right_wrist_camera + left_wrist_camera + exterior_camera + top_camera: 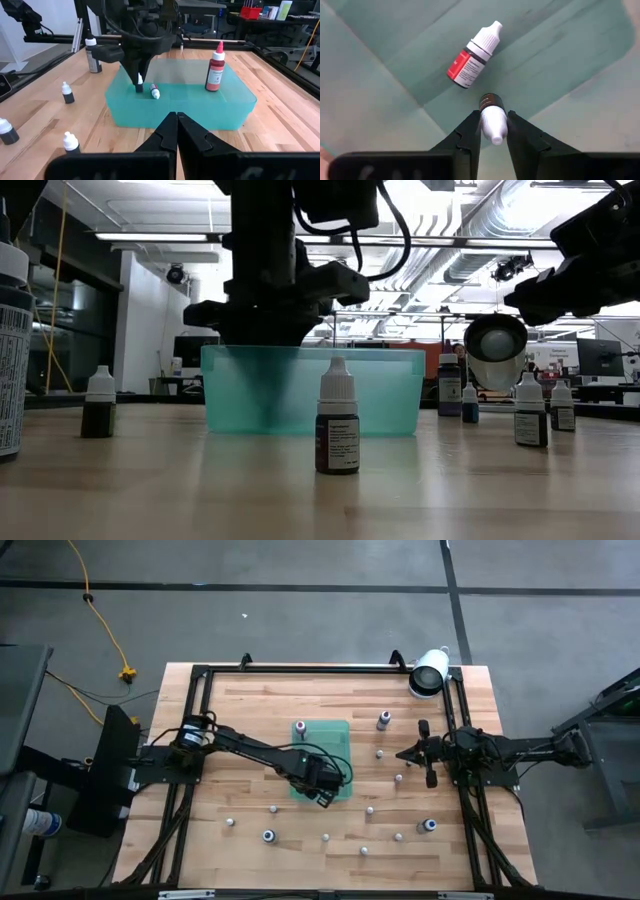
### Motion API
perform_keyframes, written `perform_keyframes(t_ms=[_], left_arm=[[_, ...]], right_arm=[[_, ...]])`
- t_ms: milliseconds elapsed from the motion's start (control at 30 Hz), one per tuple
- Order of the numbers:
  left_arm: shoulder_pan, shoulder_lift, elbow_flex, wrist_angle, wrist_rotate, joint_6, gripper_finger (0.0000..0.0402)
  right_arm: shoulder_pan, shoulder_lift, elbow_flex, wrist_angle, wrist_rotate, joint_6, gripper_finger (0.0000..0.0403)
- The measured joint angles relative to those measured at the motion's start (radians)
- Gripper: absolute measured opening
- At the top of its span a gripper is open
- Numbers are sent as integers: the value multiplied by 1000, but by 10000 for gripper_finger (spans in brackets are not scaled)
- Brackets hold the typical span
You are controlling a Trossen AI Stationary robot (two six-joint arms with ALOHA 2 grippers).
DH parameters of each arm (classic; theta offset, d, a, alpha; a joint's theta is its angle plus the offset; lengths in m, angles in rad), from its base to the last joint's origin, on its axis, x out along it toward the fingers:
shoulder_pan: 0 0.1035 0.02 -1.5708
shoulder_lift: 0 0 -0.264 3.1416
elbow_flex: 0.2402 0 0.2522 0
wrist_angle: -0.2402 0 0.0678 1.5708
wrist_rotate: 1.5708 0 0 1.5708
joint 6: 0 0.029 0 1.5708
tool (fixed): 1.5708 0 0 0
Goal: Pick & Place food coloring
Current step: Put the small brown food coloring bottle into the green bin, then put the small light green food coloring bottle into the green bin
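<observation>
A small dark bottle with a white cap (338,430) stands upright nearest the low camera, on the wooden desk (200,500), just in front of the translucent green tray (380,395).

Inside that tray the left claw (493,131) reaches down with its two fingers (470,132) on either side of a tiny bottle's white cap (493,125); the bottle stands on the tray floor, dark body down. The fingers sit right against the cap, though whether they press it or have just let go cannot be told. Just beside it a second little bottle with a red label (471,56) lies on its side on the tray floor. From the right wrist view a taller red bottle with a pink top (215,67) stands upright at the tray's other end.

The rest of the food coloring is scattered about the desk: a bottle with a dark top (383,720) to the right of the tray, small whitish ones such as (380,753) and (399,779) near it, a blue-topped one (429,826) near the right front, and others along the near side, among them (268,836) and (231,823).

The right claw (176,131) is closed and empty, hovering at the right side of the desk, well apart from the tray. A large white cylinder (429,671) lies at the far right corner.
</observation>
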Motion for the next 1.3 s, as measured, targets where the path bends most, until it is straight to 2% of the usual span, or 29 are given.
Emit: perform_keyframes(t_ms=[233,467,633,833,1000,1100,1300], left_arm=[[0,0,-1,-13,7,23,138],[0,-1,17,-42,7,62,162],[14,-2,114,-139,-36,133,163],[29,-2,286,-309,-112,255,163],[32,-13,396,-441,-124,371,163],[15,-59,388,-465,-135,385,163],[-37,-193,262,-466,-140,317,163]], right_arm=[[0,5,0,0,0,0,0],[0,5,0,0,0,0,0],[0,5,0,0,0,0,0],[0,5,0,1,0,0,0],[0,5,0,1,0,0,0],[0,5,0,1,0,0,0],[0,5,0,0,0,0,0]])
